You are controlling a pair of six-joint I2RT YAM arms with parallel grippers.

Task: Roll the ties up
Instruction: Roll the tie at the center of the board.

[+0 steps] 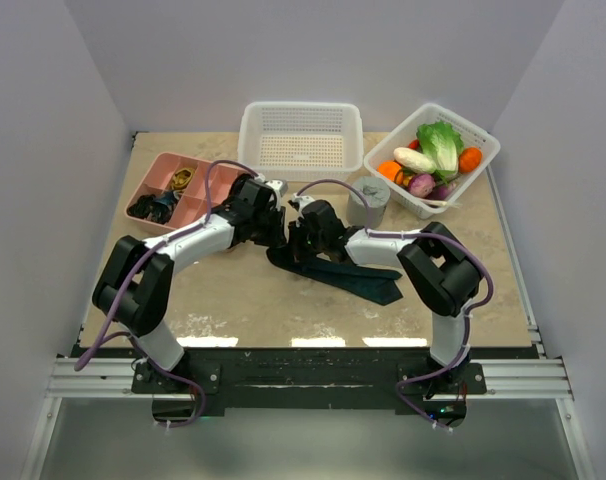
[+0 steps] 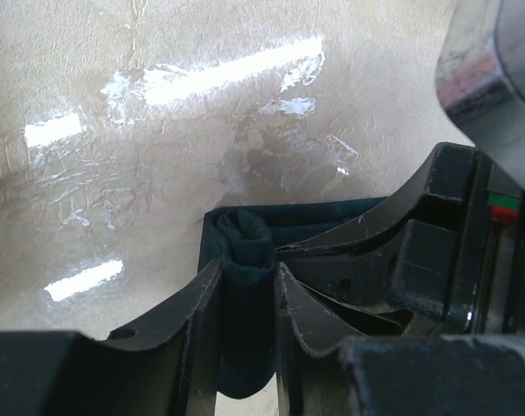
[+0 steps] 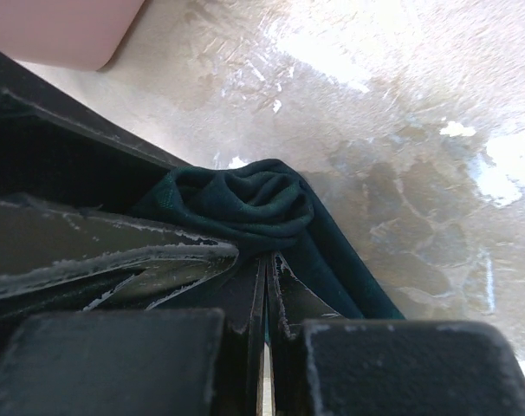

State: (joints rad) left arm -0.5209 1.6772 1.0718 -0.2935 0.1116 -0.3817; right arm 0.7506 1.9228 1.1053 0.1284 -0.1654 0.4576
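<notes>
L claw [image 2: 245,276] is grasping the tie [image 2: 243,238]. In the L wrist cam a bunched fold of dark teal cloth fills the gap btwn its two fingers and touches both. A small coil sits just past the tips on the table [image 2: 158,173].

Moving R, the coil is at mid-table, right where the two claws meet nearly tip to tip (the overhead cam can't separate them cleanly).

R claw [image 3: 267,260] is clenched, fingers pressed flat together. The coiled end of the tie [image 3: 262,204] lies just beyond its tips and touches them. Can't tell whether a thin layer is nipped in the seam.

Further R, seen from overhead, the unrolled length of the tie [image 1: 355,276] lies flat. It runs from the claws toward the near-R, partly under the R forearm, and ends at the wide pointed end near the R elbow.

The relation that matters is the tie's long axis. It goes from the coil out to the near-R, i.e. away from the L claw [image 1: 279,222] and back alongside the R arm.

My read is that the coil has to travel along that line toward the wide end. Only a small coil is made and most of the length is loose, so it's early in the roll.

Both claws are equally near the coil. The R claw [image 1: 303,238] is nearer the loose length, but its own arm lies over part of it, which could get in the way.
</notes>
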